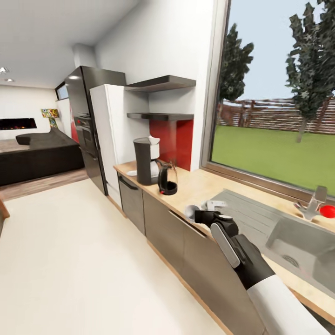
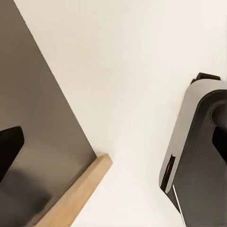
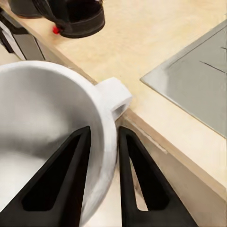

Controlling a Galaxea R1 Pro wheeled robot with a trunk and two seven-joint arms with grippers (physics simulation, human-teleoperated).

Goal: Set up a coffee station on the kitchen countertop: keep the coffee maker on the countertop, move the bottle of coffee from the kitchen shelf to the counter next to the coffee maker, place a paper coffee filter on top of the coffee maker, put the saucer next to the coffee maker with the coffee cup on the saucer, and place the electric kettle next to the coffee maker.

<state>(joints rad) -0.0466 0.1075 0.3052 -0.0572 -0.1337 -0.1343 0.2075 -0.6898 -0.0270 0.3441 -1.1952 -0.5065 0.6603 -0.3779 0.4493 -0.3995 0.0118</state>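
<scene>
Right arm fills the lower right of the head view, white sleeve going into a black wrist, and the right gripper (image 1: 197, 215) is out over the front edge of the kitchen countertop (image 1: 200, 186), holding the coffee cup (image 1: 191, 211). Wrist cam makes it obvious: the two black fingers (image 3: 137, 184) are clamped on the cup's wall, one inside the bowl and one outside, with the cup's little handle sticking out toward the surface edge. So clenched on the cup, no doubt there. Going left to right in the head view: a pale floor and a dark sofa way off at the left, then a tall dark fridge column and a white cabinet, then the coffee maker (image 1: 146, 160) standing at the far left end of the surface under two dark shelves. Something flat and white peeks out at its base on the left, can't really tell what it is. Just beside the coffee maker on the right sits the electric kettle (image 1: 167, 179), glass with a black handle and a red dot low down. Further right is the steel sink (image 1: 298, 239) with its tap, under a big window. Left wrist cam shows a dark finger (image 2: 9, 146) against a grey panel; can't tell whether those fingers are released or clenched.
</scene>
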